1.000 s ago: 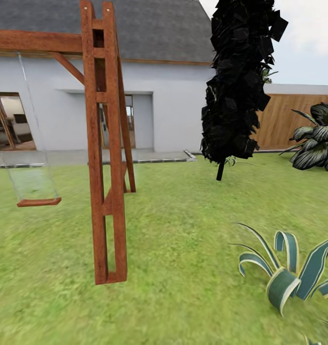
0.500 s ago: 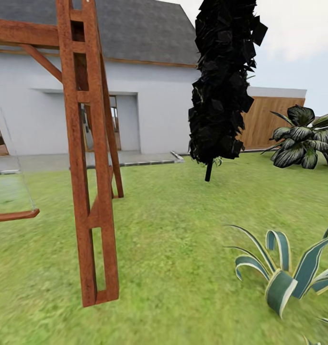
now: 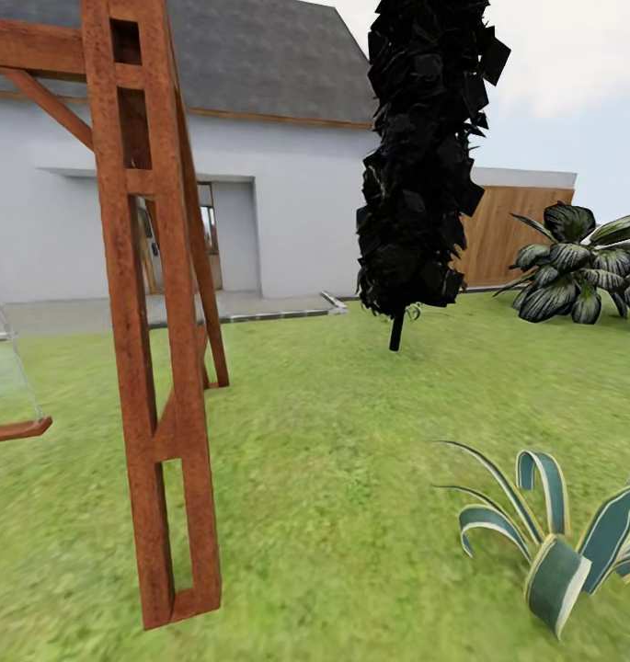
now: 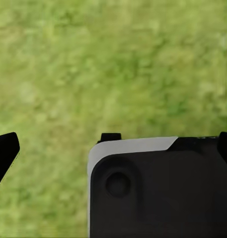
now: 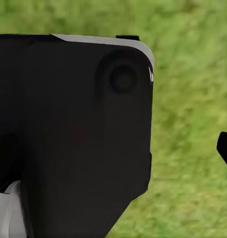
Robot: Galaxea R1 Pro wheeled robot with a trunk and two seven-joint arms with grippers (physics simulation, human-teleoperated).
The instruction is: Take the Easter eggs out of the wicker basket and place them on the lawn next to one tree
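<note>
The eggs, the wicker basket and the pale-trunked tree are out of view. The mottled green lawn (image 3: 351,441) stretches ahead to the white house (image 3: 287,211) and the brown slat fence (image 3: 512,234). In the left wrist view my left gripper (image 4: 113,148) hangs open over grass (image 4: 118,64), its dark fingertips (image 4: 4,151) at both edges of the picture and part of my own body below. In the right wrist view my right gripper (image 5: 113,148) also looks open and empty, with one fingertip (image 5: 225,148) at the edge; my dark body hides the other.
A tall wooden swing frame (image 3: 154,368) stands close on the left, its seat (image 3: 11,429) at the left edge. A dark tree with a thin black trunk (image 3: 396,329) rises ahead. A striped spiky plant (image 3: 554,542) sits near right, a broad-leaved plant (image 3: 581,267) far right.
The whole head view has shifted: the swing frame now looms larger and further left, and the dark tree sits slightly left. That is the camera moving, not the things.
</note>
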